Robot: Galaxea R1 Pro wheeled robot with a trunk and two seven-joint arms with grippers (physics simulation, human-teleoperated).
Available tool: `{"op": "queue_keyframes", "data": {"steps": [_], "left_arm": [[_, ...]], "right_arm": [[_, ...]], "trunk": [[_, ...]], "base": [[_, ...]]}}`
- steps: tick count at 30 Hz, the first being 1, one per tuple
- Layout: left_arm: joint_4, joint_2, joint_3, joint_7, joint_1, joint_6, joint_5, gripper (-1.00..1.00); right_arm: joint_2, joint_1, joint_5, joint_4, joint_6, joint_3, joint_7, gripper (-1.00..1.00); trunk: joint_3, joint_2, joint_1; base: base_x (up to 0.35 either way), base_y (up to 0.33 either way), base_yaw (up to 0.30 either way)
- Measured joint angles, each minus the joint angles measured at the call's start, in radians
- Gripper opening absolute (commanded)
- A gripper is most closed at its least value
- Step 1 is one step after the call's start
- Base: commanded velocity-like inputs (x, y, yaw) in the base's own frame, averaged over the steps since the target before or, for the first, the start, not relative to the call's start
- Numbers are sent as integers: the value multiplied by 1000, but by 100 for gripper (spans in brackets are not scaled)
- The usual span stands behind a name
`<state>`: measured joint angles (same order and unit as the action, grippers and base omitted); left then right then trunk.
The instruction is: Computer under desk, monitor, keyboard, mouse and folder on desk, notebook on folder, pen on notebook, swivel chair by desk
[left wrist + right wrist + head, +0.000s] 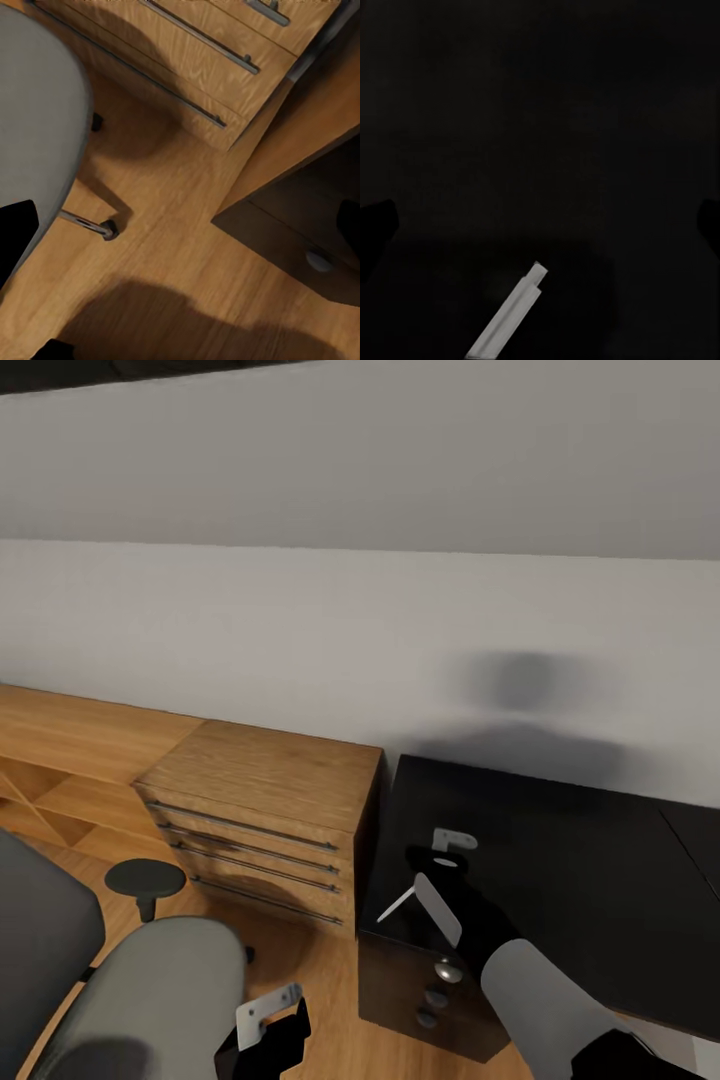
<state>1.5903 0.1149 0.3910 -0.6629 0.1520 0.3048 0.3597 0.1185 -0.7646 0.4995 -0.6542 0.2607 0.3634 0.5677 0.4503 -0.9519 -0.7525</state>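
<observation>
Right gripper (pixel 440 885) hangs over the desk (pixel 570 860), pen (pixel 396 906) lying on the desk below its open fingers; left gripper spread.

My head cam looks fwd & down: wall up top, wooden cabinet (pixel 262 815) centre-left, desk (pixel 570 860) lower right. L wrist cam faces the floor (pixel 172 255) close up, sharing that cabinet (pixel 217 67). R wrist cam sits v. near the desk top (pixel 540 135).
</observation>
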Motion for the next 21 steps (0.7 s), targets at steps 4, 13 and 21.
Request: {"op": "queue_keyframes", "data": {"steps": [4,13,21], "left_arm": [[3,0,0,0,0,0,0,100],[6,-3,0,1,0,0,0,100],[6,-3,0,1,0,0,0,100]], "right_arm": [[1,0,0,20,1,1,-1,100],[4,0,3,42,41,4,1,100],[4,0,47,42,120,4,-1,100]], "trunk": [[13,-28,-15],[16,-35,-19],[16,-35,-19]], "base": [[0,0,1],[0,0,0],[0,0,0]]}}
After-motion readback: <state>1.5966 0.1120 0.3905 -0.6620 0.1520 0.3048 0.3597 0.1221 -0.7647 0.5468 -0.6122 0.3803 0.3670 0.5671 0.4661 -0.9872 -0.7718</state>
